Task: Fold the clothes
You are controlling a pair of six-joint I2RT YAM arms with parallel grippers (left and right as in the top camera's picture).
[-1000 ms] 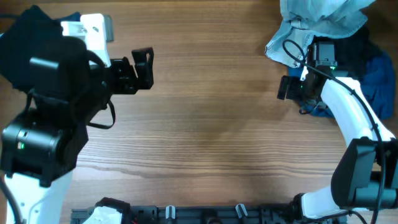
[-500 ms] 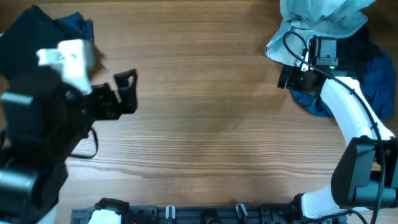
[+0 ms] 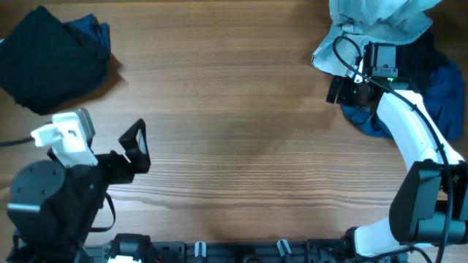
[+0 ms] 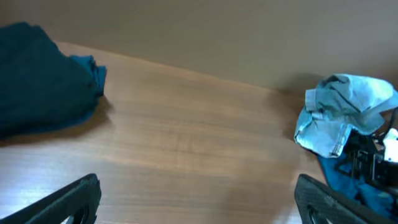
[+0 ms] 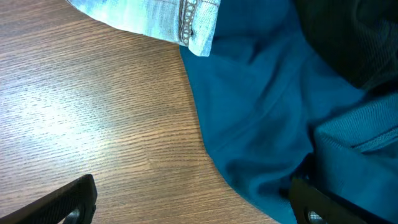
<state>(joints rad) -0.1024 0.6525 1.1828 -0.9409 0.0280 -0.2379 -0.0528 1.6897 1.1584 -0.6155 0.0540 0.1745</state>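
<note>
A folded dark navy garment (image 3: 47,55) lies at the far left of the table, also in the left wrist view (image 4: 37,84). A pile of unfolded clothes sits at the far right: a light blue denim piece (image 3: 376,25) on top and a blue garment (image 3: 439,88) under it. My right gripper (image 3: 338,91) is open at the pile's left edge, one finger over the blue garment (image 5: 261,106), below the denim hem (image 5: 186,25). My left gripper (image 3: 139,146) is open and empty above the table's front left, its fingers far apart (image 4: 199,202).
The wooden table (image 3: 241,139) stretches between the two clothing piles. A black rail with clips (image 3: 241,252) runs along the front edge. The right arm's cables (image 3: 347,58) hang over the denim piece.
My left arm has pulled back from the folded garment toward the front left, its gripper open. My right gripper has shifted slightly toward the pile.
</note>
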